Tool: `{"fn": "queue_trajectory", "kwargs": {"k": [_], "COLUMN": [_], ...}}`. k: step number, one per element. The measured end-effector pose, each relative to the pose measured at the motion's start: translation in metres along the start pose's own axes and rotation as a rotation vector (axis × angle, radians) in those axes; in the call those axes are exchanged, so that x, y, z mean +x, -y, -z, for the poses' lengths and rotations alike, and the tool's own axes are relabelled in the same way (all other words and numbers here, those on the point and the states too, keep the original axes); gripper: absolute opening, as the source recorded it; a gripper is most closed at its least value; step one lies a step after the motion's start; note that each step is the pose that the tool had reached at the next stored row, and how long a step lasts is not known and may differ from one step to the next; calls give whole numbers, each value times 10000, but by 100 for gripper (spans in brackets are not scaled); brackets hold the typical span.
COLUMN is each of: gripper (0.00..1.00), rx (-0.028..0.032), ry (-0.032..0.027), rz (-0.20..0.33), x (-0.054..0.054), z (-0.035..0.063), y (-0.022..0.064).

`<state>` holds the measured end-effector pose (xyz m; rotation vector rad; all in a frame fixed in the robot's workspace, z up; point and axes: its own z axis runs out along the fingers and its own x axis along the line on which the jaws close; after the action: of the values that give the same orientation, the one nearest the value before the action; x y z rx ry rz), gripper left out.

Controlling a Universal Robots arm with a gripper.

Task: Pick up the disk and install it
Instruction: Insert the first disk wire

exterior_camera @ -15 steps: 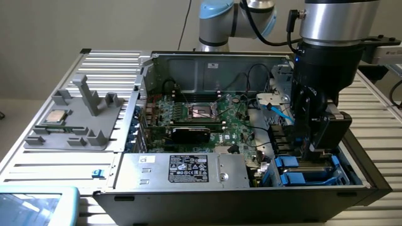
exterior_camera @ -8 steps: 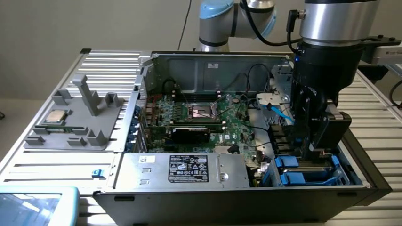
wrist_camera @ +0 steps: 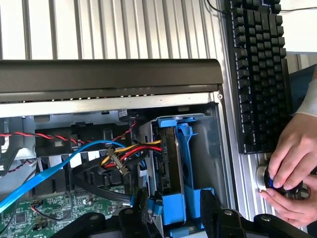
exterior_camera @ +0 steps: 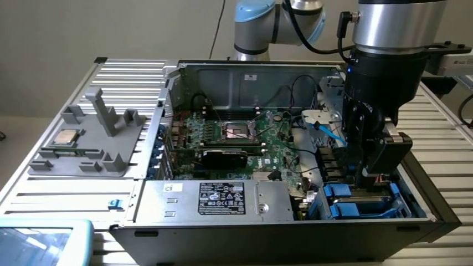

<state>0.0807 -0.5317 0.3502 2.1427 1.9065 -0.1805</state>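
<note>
The arm is down inside the open computer case [exterior_camera: 296, 221] now, at the drive bay corner on the exterior view's right. The pincer [exterior_camera: 373, 166] sits low among the blue carriers, and right below it stands the disk [wrist_camera: 171, 163], on edge in its bay, grey metal body framed by a bright blue carrier [wrist_camera: 190, 158].

In the wrist view the two dark fingers [wrist_camera: 215, 210] flank the near end of that carrier, one on each side. Are they clamped on it or standing just clear? I cannot tell; the tips are partly cut off and the contact line is hidden.

How will the disk handle? My read: a stiff, dense slab, fairly heavy for its bulk, with smooth metal faces that could slip under a light pinch. The blue plastic is the softer part; its tabs would flex and could snap if squeezed hard or levered sideways. Best hold, I judge, is across the thin sides near the carrier's end, square to the bay, so it slides straight without jamming on the rails.

Close beside the pincer, a bundle of red, yellow and blue cables [wrist_camera: 124, 156] runs toward the bay and could be snagged. Farther off, on the counter outside the case, a person's hands [wrist_camera: 292, 163] rest on a knob next to a keyboard [wrist_camera: 257, 74].
</note>
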Motion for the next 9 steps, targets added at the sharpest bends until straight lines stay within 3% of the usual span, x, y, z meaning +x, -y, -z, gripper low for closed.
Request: {"fn": "queue_trajectory", "kwargs": {"k": [9], "gripper": [54], "rx": [4], "ry": [-33], "rz": [-3], "x": [-12], "z": [43], "y": [-5]}}
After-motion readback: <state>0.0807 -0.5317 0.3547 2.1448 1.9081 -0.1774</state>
